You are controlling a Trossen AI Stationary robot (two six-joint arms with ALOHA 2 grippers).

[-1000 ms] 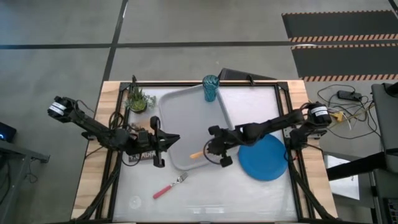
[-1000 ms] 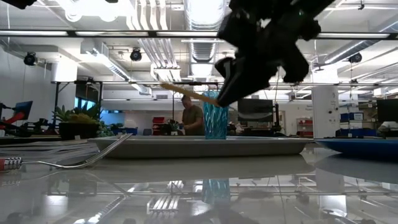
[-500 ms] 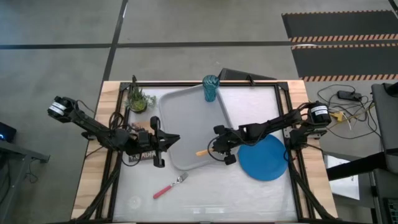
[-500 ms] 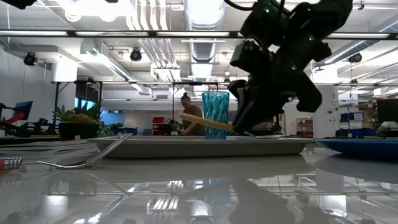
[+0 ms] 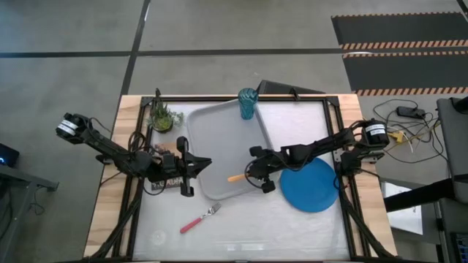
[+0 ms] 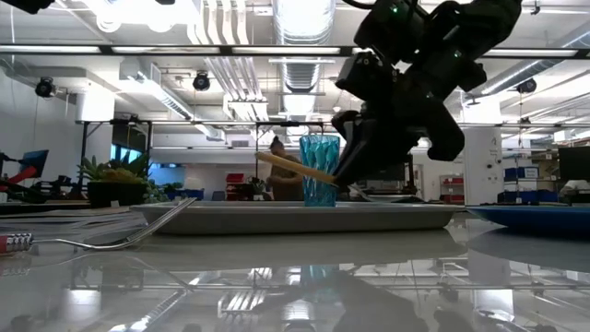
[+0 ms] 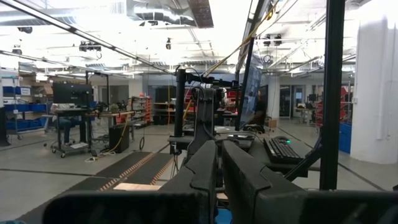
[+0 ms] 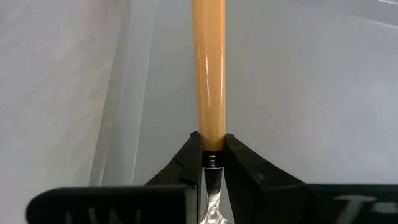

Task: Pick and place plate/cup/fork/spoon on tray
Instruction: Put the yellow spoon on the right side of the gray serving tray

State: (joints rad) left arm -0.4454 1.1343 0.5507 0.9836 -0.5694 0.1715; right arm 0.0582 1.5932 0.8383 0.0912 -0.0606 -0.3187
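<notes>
My right gripper (image 5: 256, 175) is shut on the spoon (image 5: 235, 177), whose orange handle sticks out over the near right part of the light grey tray (image 5: 219, 139). The teal cup (image 5: 248, 102) stands upright at the tray's far right corner. The blue plate (image 5: 311, 186) lies flat on the table right of the tray. The pink-handled fork (image 5: 197, 218) lies on the table in front of the tray. My left gripper (image 5: 199, 165) waits shut at the tray's left edge. My right gripper pinches the spoon between its two fingers where the orange handle meets the metal neck (image 8: 211, 154). The handle (image 6: 295, 169) runs on past the fingertips toward the table's left, its free end slanting up. In the low view it is clear of the tray floor; the bowl is hidden behind the fingers.
A book with a picture cover (image 5: 164, 181) lies under my left arm, left of the tray. A small potted plant (image 5: 162, 117) stands at the far left. A dark object (image 5: 285, 89) sits at the table's far edge.
My right gripper has gone down toward the tray with the spoon and a little toward the table's right edge. The spoon dropped close to the tray, then its handle end tipped up again. The gripper has stayed shut on it.
</notes>
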